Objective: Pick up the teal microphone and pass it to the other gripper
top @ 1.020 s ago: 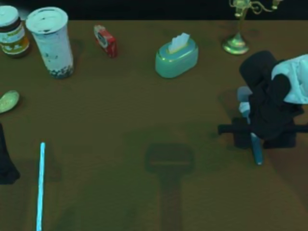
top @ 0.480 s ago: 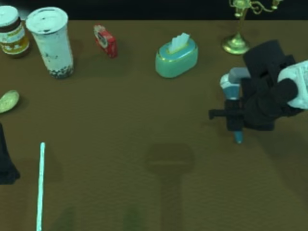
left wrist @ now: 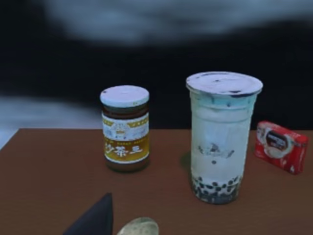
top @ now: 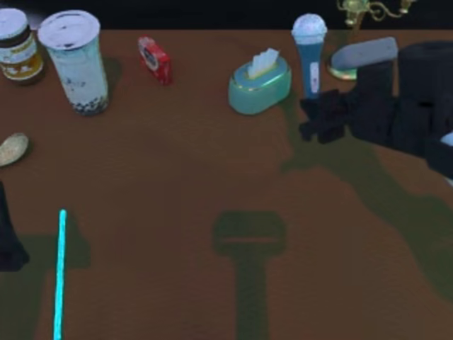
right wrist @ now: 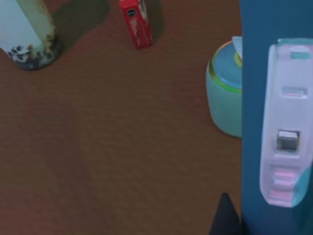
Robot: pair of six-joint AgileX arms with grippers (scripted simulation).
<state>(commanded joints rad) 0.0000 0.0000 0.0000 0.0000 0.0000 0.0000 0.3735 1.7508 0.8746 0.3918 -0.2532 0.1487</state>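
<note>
Teal and white, the mic stood upright in the right gripper, raised off the table at the far right, just beside the tissue box in the top view. The fingers were clamped on the lower handle, with the white head topmost. By my reading, the pick-up was done and the handover was in hand: the mic would next need carrying toward the table's middle, with the left gripper, parked at the left edge, coming to meet it and taking hold of a free part of the handle. Whether the left fingers were open, I could not tell.

Only the right wrist view showed the switch panel close up. Only the left wrist view showed the jar, cup and red box side-on.
</note>
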